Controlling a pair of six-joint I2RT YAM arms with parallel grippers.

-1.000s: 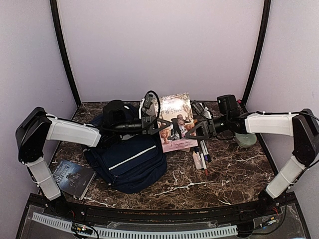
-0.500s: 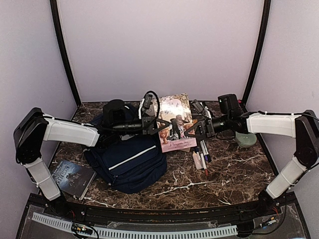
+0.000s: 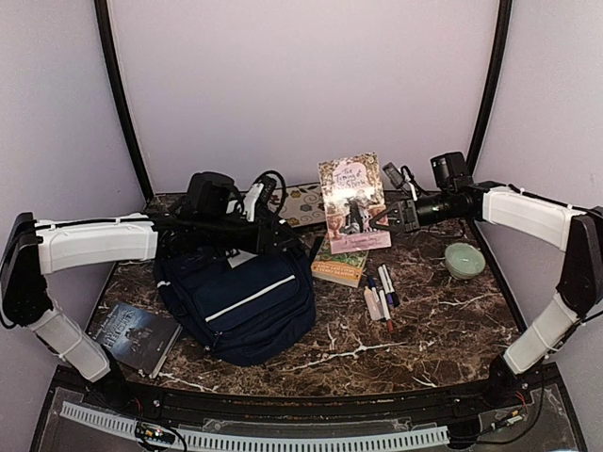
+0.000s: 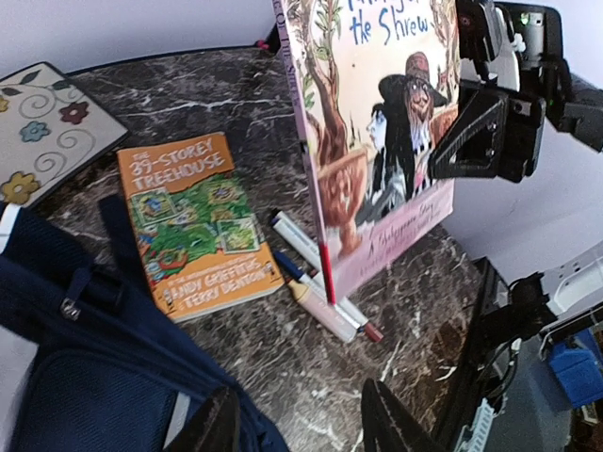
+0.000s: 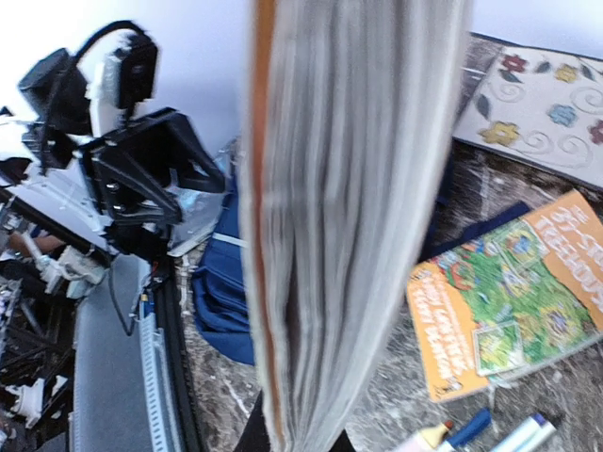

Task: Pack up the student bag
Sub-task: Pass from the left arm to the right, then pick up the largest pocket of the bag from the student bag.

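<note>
The bag (image 3: 240, 301) lies flat on the left half of the surface (image 3: 424, 330), nearer to the middle than to the left edge. Its white stripe faces up, and its far end is under the left arm.

The left pincer (image 4: 301, 414) hangs over the far end of the bag. Its two fingers (image 4: 215, 424) stand apart and nothing is between them.

The right pincer (image 3: 387, 217) is closed on the right edge of a pink book (image 3: 353, 202). It holds the book upright, with the cover turned to the near edge, at the far middle of the surface. In the right wrist view the page edges of this book fill the centre. I cannot tell whether its lower edge touches anything.

An orange book (image 3: 339, 266) lies flat just beside the far right corner of the bag and partly below the pink book. Some pens (image 3: 381, 294) lie together just to the right of the orange book. A flat pad with flowers (image 3: 303, 208) lies near the far edge, behind the bag. A pale green bowl (image 3: 464, 259) stands near the right edge. A dark book (image 3: 139, 336) lies at the near left corner, close to the bag.
</note>
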